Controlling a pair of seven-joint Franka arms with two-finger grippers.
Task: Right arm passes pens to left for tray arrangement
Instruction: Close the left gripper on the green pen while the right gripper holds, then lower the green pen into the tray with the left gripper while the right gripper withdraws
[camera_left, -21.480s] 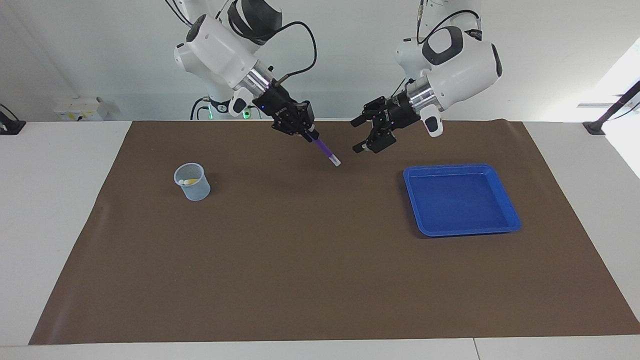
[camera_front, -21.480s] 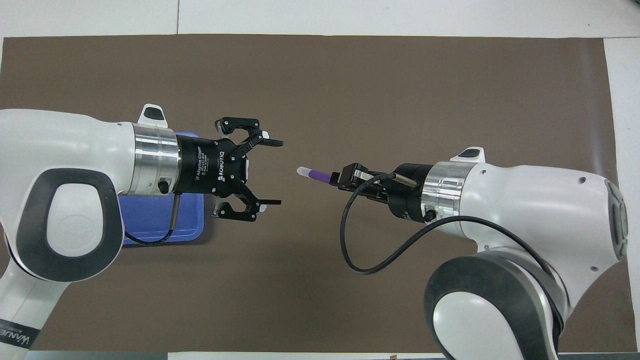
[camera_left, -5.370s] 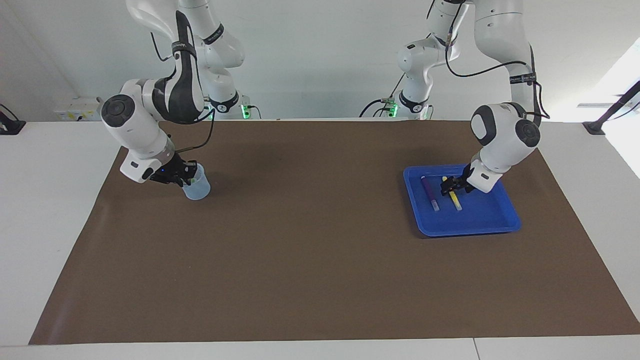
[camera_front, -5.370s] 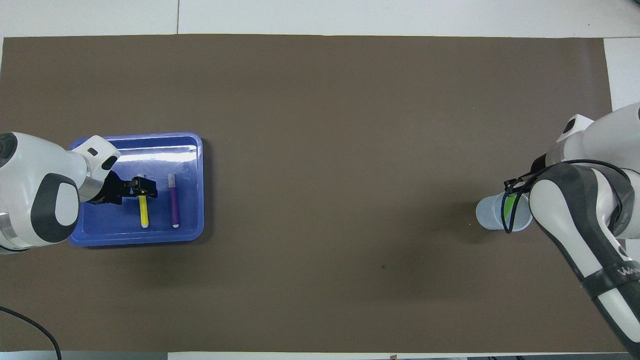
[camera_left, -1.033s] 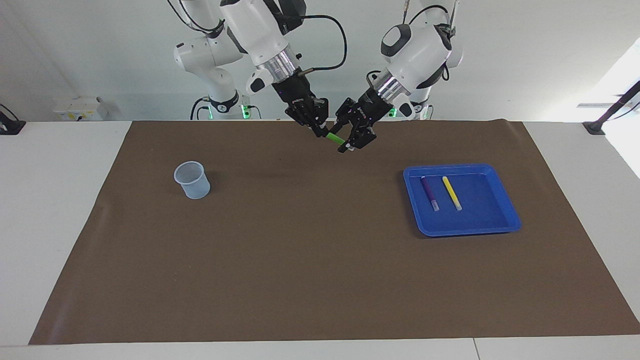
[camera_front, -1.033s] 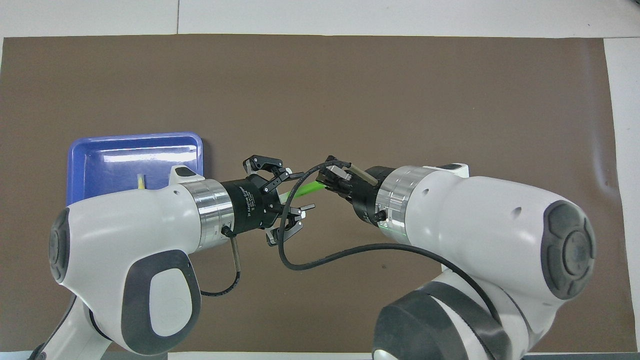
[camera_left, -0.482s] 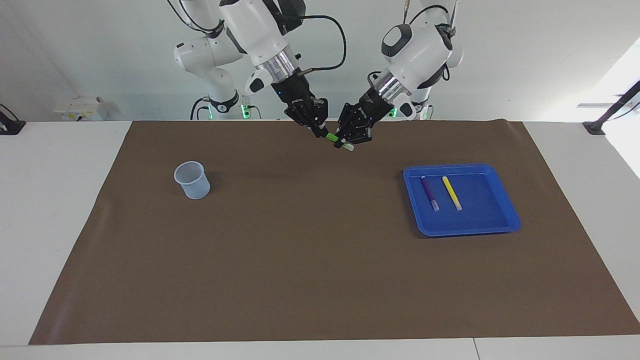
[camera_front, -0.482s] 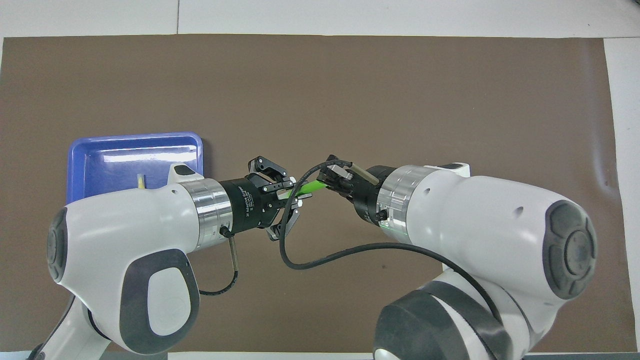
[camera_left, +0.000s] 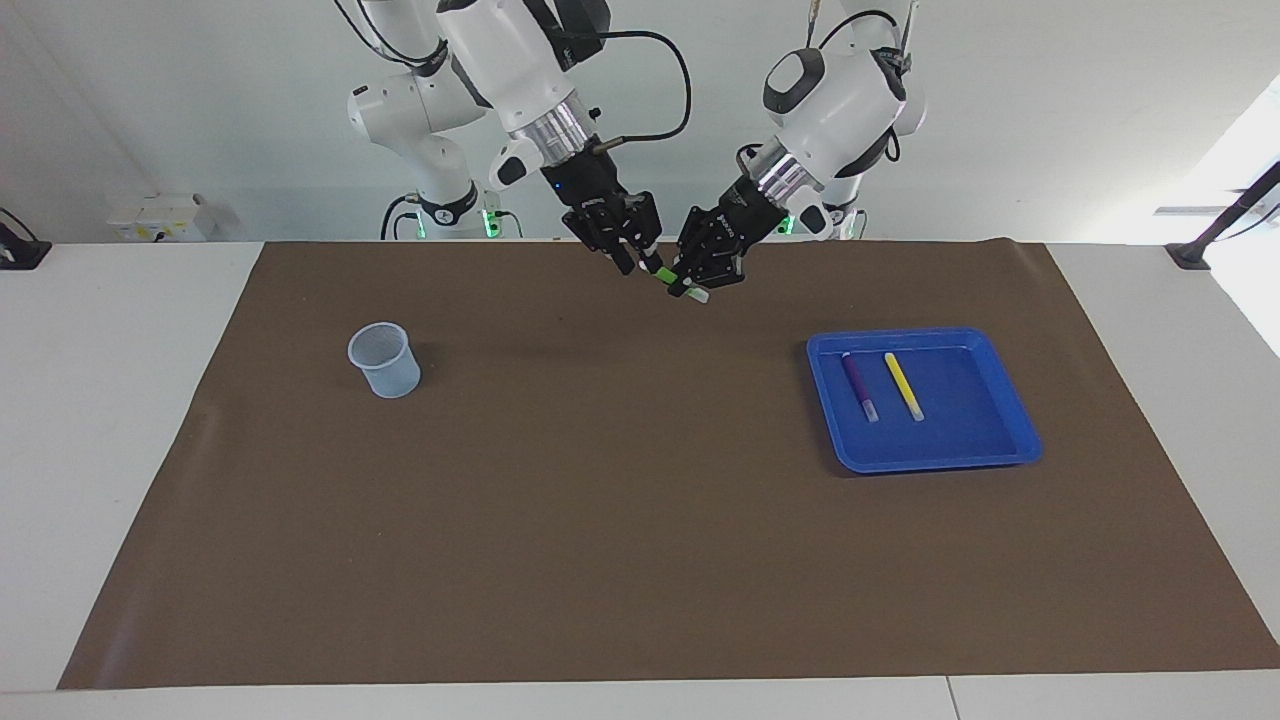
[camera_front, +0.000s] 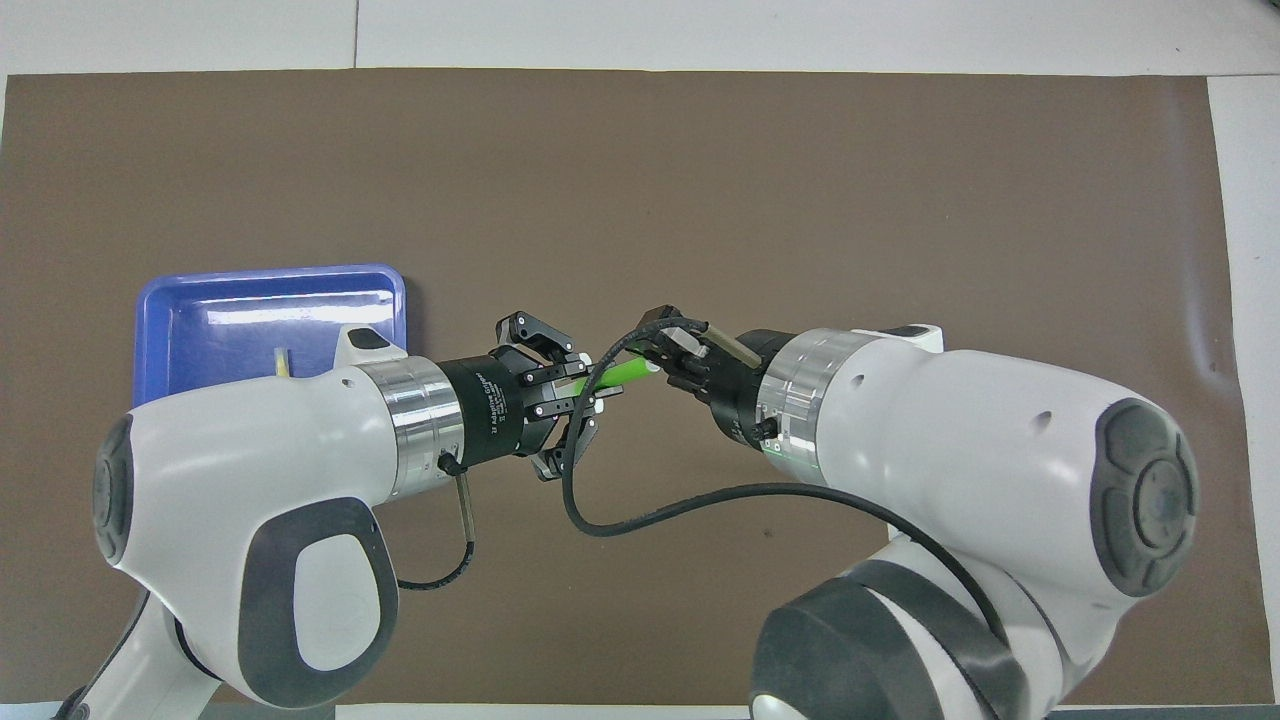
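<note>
The green pen hangs in the air over the mat's middle, near the robots' edge; it also shows in the overhead view. My left gripper is shut on its pale-ended half. My right gripper is at the pen's other end with its fingers parted. The purple pen and the yellow pen lie side by side in the blue tray toward the left arm's end. In the overhead view the left arm hides most of the tray and the purple pen.
A small translucent cup stands on the brown mat toward the right arm's end; it looks empty. The right arm hides it in the overhead view.
The left gripper has closed on the green pen's pale half. The right gripper's fingers have since parted and drawn slightly back from the pen's other end.
</note>
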